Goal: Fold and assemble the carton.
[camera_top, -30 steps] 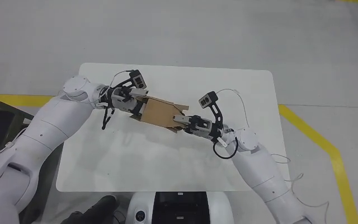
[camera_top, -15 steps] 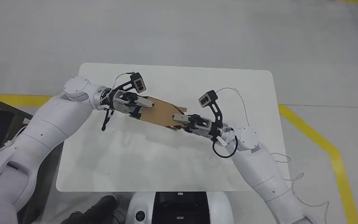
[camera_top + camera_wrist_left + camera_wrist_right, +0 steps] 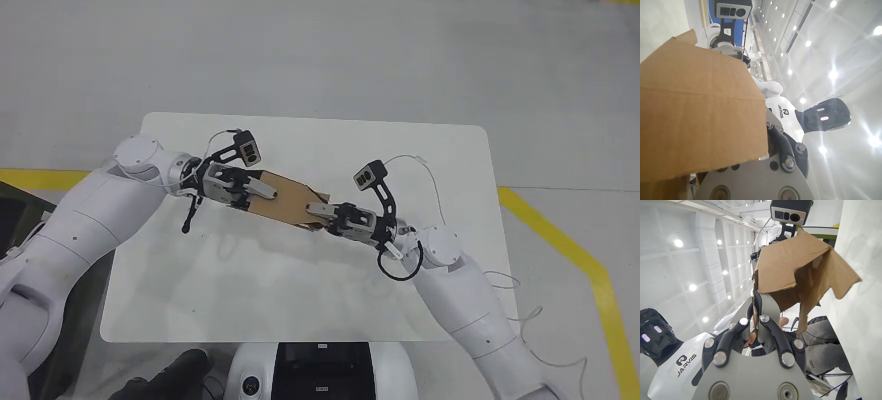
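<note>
A brown cardboard carton [image 3: 286,199] hangs above the white table [image 3: 300,290], held between both arms. My left gripper [image 3: 249,187] is shut on its left end; in the left wrist view the carton [image 3: 702,106] lies over the gripper, with one finger [image 3: 780,140] showing past the panel's edge. My right gripper [image 3: 318,211] is shut on the right end. The right wrist view shows my right gripper [image 3: 755,300] pinching a thin cardboard edge, while the carton [image 3: 791,262] stands partly opened with loose flaps spread toward the table.
The table's near half and far right corner are bare. A white cable [image 3: 425,180] loops over the table by the right arm. Yellow floor tape [image 3: 560,240] runs past the table's right side, and a dark unit [image 3: 15,215] stands off its left edge.
The carton has turned and looks narrower from above than one second ago. My left gripper has closed on it; my right gripper has shifted slightly left.
</note>
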`<state>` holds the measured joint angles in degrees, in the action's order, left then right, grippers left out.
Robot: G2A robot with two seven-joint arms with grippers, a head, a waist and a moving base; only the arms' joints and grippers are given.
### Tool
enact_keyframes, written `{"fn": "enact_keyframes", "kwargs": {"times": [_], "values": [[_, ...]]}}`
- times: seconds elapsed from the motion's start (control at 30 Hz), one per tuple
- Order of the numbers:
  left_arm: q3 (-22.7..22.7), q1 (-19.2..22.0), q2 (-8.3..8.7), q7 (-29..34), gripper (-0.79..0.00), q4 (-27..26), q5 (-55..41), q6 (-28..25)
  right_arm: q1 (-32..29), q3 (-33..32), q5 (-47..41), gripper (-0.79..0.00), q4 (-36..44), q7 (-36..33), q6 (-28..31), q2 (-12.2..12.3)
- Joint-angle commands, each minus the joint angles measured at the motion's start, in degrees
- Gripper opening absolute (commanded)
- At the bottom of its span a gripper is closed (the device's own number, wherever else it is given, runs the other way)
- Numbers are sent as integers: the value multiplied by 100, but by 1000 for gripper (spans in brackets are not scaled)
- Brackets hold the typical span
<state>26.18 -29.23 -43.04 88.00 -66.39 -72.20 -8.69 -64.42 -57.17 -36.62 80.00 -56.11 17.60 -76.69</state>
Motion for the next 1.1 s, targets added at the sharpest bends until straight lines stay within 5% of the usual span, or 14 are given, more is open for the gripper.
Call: {"fn": "enact_keyframes", "kwargs": {"times": [0.0,0.03,0.07,1.07], "values": [[-27,25,0,0,-760,38,22,-36,-6,-18,11,-736,13,24,12,3],[-41,37,-1,0,-785,55,33,-58,-12,-25,19,-219,28,32,26,4],[-54,45,-2,0,-785,72,38,-77,-21,-35,22,0,43,48,46,5],[-454,288,-88,0,-785,505,657,-759,-276,-420,-49,0,507,200,485,68]]}}
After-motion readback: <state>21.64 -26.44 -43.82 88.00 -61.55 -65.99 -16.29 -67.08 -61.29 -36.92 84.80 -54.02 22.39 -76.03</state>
